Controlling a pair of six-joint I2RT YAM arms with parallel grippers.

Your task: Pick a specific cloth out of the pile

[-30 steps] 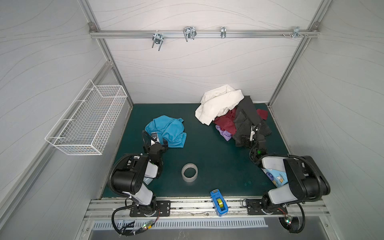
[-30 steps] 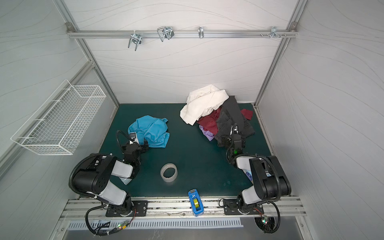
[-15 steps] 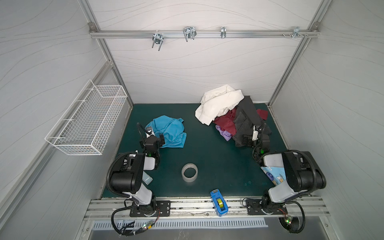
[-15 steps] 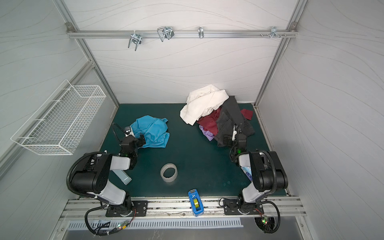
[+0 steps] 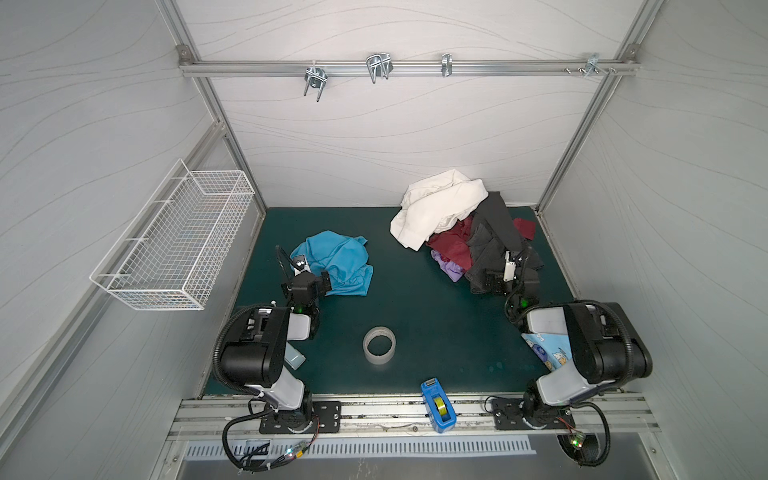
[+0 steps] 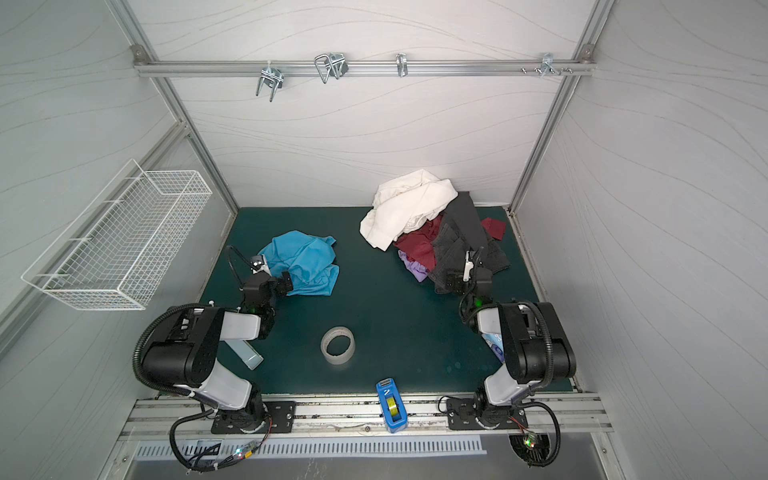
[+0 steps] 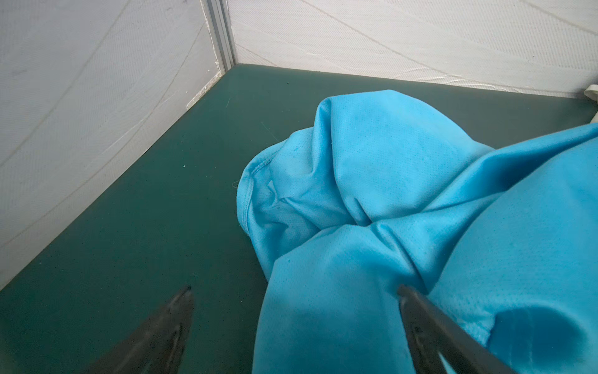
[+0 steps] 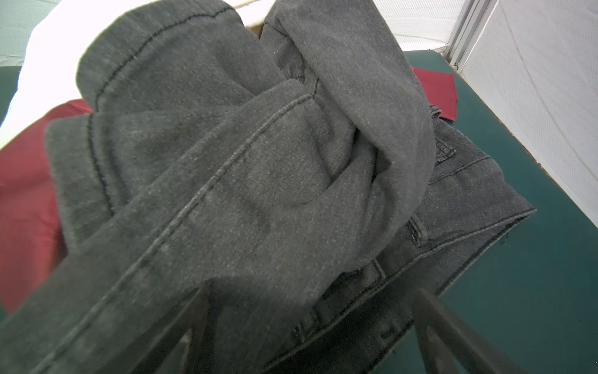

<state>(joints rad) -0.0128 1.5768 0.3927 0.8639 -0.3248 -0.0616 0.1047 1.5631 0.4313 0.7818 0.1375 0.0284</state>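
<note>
I see the cloth (image 5: 332, 266) lying crumpled on the desk (image 5: 415, 299) on the left arm's side, well apart from the pile (image 5: 457, 232) at the back right, so the picking-out looks done to me. My left hand (image 7: 294, 288) is released, spread wide at the cloth's near edge, gripping nothing. My right hand (image 8: 310, 291) is released too, over the pile's dark grey garment (image 8: 259, 162). I judge only pulling both arms clear is left

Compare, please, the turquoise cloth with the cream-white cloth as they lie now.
The turquoise cloth lies alone on the mat; the cream-white cloth tops the pile. The left gripper stands open at the turquoise cloth; no gripper is at the cream-white cloth. Both are crumpled and similar in size.
</note>
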